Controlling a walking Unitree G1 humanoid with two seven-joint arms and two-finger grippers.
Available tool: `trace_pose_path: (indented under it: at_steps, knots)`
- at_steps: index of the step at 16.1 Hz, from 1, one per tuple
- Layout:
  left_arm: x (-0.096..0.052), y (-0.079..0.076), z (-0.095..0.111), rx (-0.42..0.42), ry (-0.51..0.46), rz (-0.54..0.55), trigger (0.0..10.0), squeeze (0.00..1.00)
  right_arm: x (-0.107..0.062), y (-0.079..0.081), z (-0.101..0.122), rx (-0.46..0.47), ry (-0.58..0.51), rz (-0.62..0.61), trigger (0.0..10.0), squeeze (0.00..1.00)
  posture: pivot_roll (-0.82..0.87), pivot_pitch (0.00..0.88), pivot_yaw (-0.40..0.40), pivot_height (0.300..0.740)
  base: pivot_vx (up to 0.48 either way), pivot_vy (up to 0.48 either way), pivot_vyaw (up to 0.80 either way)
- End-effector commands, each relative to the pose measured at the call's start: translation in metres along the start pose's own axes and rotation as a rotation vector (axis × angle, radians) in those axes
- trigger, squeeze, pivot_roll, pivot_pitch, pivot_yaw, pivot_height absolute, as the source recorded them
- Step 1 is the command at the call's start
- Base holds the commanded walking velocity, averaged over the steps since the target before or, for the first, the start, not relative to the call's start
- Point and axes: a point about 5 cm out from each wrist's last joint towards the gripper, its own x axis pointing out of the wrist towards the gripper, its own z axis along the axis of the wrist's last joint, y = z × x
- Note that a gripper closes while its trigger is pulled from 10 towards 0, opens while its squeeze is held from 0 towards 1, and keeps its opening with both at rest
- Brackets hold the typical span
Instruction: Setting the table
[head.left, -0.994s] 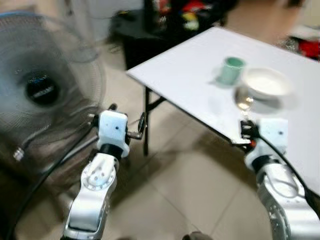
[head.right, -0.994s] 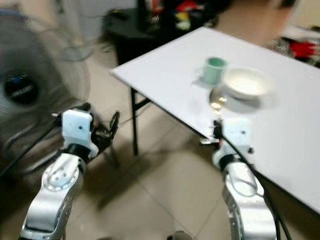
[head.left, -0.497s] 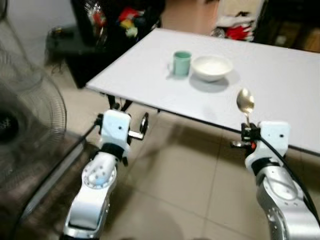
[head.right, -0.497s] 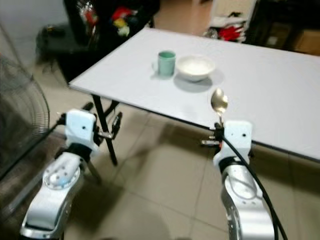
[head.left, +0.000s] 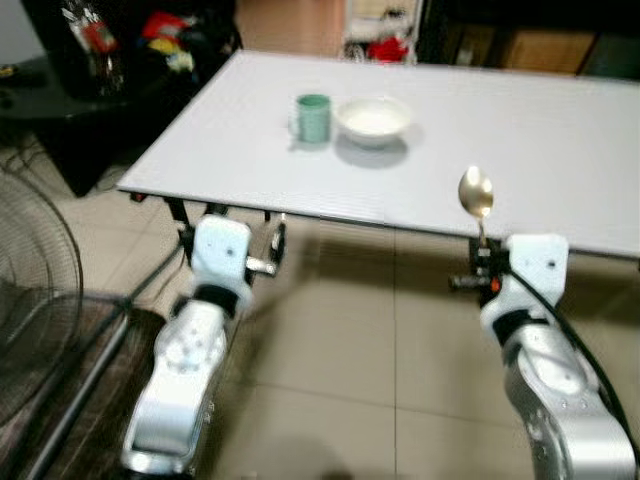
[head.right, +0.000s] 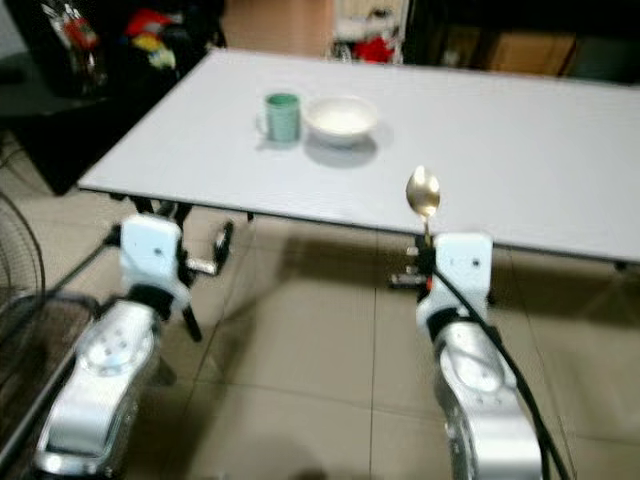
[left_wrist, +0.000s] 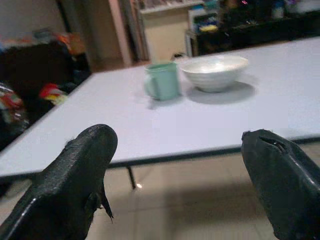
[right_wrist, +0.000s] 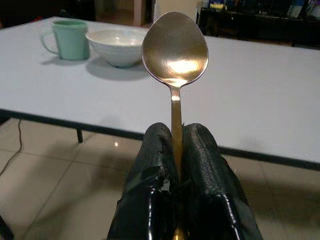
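Note:
A white table (head.left: 560, 130) stands ahead of me. On it, toward its left side, a green mug (head.left: 313, 117) stands just left of a white bowl (head.left: 373, 119). My right gripper (right_wrist: 176, 150) is shut on the handle of a gold spoon (head.left: 475, 192), which stands upright with its bowl up, level with the table's near edge. The spoon's bowl (right_wrist: 175, 47) faces the wrist camera. My left gripper (head.left: 270, 250) is open and holds nothing, just below the near edge of the table toward its left corner; its fingers (left_wrist: 75, 180) frame the mug (left_wrist: 162, 80) and bowl (left_wrist: 215, 72).
A standing fan (head.left: 25, 300) is on the floor at my left. Dark furniture with cluttered items (head.left: 110, 50) stands beyond the table's left end. The tiled floor (head.left: 360, 340) runs under the table, whose black legs (head.left: 180, 215) are near my left gripper.
The camera has swung right, so the fan slid off to the left and the table now lies square ahead. The right gripper still holds the spoon upright; the left stays open.

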Motion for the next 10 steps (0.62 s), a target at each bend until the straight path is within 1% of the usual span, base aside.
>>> trace_pose_path:
  at_steps: [1, 2, 4, 5, 6, 8, 9, 10]
  knots:
    - [-0.004, 0.008, -0.003, 0.049, 0.020, 0.027, 10.0, 0.00, 0.000, 0.008, 0.006, -0.030, -0.044, 0.051, 10.0, 0.00, -0.07, 0.035, 0.019, 0.740, 0.000, 0.000, 0.00]
    - [-0.007, 0.009, -0.004, 0.044, 0.026, 0.038, 10.0, 0.00, -0.001, 0.011, 0.006, -0.049, -0.049, 0.077, 10.0, 0.00, -0.06, 0.035, 0.022, 0.740, 0.000, 0.000, 0.00]
    - [-0.011, 0.014, -0.002, -0.014, 0.014, 0.060, 10.0, 0.00, -0.004, 0.014, 0.001, -0.032, -0.040, 0.114, 10.0, 0.00, -0.05, 0.034, 0.031, 0.740, 0.000, 0.000, 0.00]
    - [-0.014, 0.015, -0.002, -0.020, 0.013, 0.053, 10.0, 0.00, -0.004, 0.015, 0.000, -0.038, -0.040, 0.118, 10.0, 0.00, -0.04, 0.031, 0.035, 0.740, 0.000, 0.000, 0.00]
    - [-0.018, 0.016, -0.003, -0.022, 0.017, 0.042, 10.0, 0.00, -0.004, 0.017, 0.000, -0.066, -0.048, 0.125, 10.0, 0.00, -0.04, 0.029, 0.042, 0.740, 0.000, 0.000, 0.00]
    - [-0.023, 0.019, -0.004, -0.008, 0.028, 0.039, 10.0, 0.00, -0.004, 0.022, -0.003, -0.071, -0.052, 0.138, 10.0, 0.00, -0.02, 0.029, 0.044, 0.740, 0.283, 0.000, 0.80]
    - [-0.024, 0.020, -0.005, 0.011, 0.032, 0.035, 10.0, 0.00, -0.002, 0.022, -0.004, -0.051, -0.052, 0.145, 10.0, 0.00, -0.01, 0.028, 0.038, 0.740, 0.300, 0.000, 0.00]
    - [-0.024, 0.021, -0.005, 0.013, 0.032, 0.037, 10.0, 0.00, -0.001, 0.022, -0.005, -0.042, -0.051, 0.147, 10.0, 0.00, -0.01, 0.028, 0.038, 0.740, 0.300, 0.000, 0.00]
